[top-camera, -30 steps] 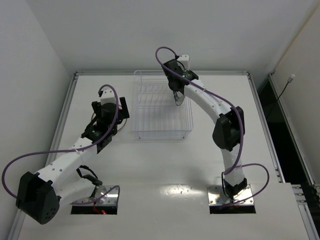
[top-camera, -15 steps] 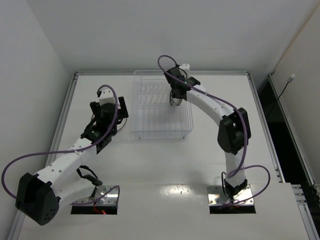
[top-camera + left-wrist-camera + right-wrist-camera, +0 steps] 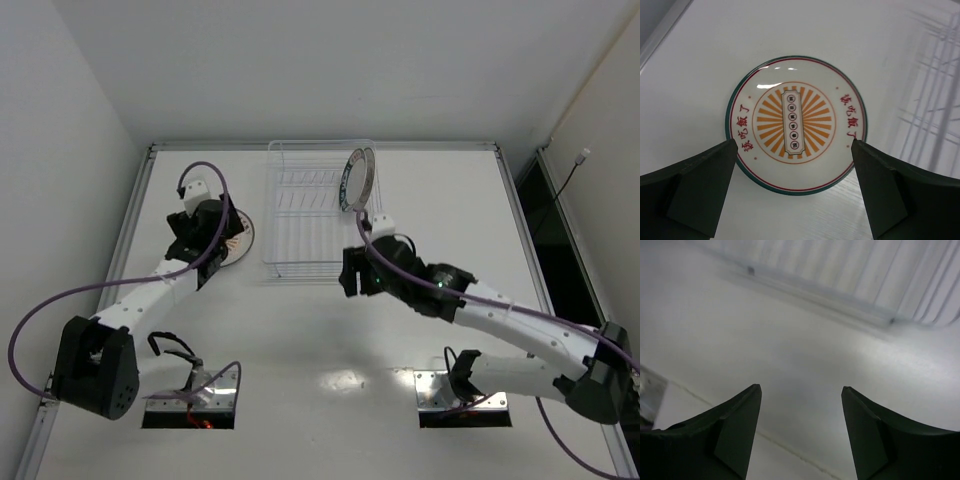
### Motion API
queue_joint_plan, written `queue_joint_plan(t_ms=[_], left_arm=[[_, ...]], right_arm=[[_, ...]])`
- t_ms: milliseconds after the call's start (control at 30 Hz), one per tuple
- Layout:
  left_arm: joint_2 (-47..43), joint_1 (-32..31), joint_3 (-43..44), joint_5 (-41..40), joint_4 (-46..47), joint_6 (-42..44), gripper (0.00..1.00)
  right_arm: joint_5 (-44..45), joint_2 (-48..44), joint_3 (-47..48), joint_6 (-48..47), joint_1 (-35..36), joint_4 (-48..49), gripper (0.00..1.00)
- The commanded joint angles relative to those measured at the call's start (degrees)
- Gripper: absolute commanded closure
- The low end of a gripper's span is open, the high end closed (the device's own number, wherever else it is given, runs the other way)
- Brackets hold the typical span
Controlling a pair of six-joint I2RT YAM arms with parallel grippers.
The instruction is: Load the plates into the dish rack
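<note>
An orange-patterned plate with a dark rim lies flat on the table, left of the dish rack. My left gripper hovers over this plate, open, with one fingertip overlapping each side of its rim in the wrist view and no contact showing. A second plate, pale with a ringed face, stands on edge in the rack's far right part. My right gripper is open and empty, well above the table by the rack's near right corner. In the right wrist view the right gripper faces bare table and the rack's near wall.
The rack's see-through wires show at the right edge of the left wrist view. A raised rail runs along the table's left side. The right arm's forearm stretches across the table's right half.
My right gripper opened, left the ringed plate standing in the rack and drew back to the rack's near side. My left gripper opened wider and shifted left, uncovering the orange plate.
</note>
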Motion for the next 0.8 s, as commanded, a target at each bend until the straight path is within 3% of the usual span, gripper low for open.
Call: queue_joint_plan(t_ms=[0, 100, 267, 367, 567, 633, 767], left_arm=[[1.5, 4.9, 0.8, 6.1, -0.6, -8.0, 0.02], [0.7, 10.0, -1.8, 10.4, 1.9, -11.4, 0.01], [1.6, 21.4, -9.2, 27.8, 9.2, -20.3, 0.01], [4.8, 27.6, -13.5, 34.9, 13.7, -24.6, 0.01], [10.1, 30.8, -14.0, 39.6, 15.7, -24.5, 0.01], [11.7, 33.0, -14.6, 41.7, 17.6, -25.2, 0.04], [17.7, 35.5, -14.6, 48.0, 19.9, -25.2, 0.22]], right_arm=[[-8.7, -2.9, -13.7, 6.1, 4.8, 9.9, 0.37], [-8.2, -5.9, -24.8, 14.5, 11.8, 15.3, 0.34], [-1.8, -2.5, -34.1, 26.9, 24.0, 22.3, 0.33], [-1.8, 0.4, -33.3, 26.2, 25.1, 22.3, 0.33], [-0.2, 5.5, -31.1, 26.3, 26.9, 20.9, 0.32], [0.4, 5.5, -31.9, 26.8, 26.9, 20.9, 0.32], [1.7, -1.1, -35.9, 29.5, 26.9, 20.4, 0.32]])
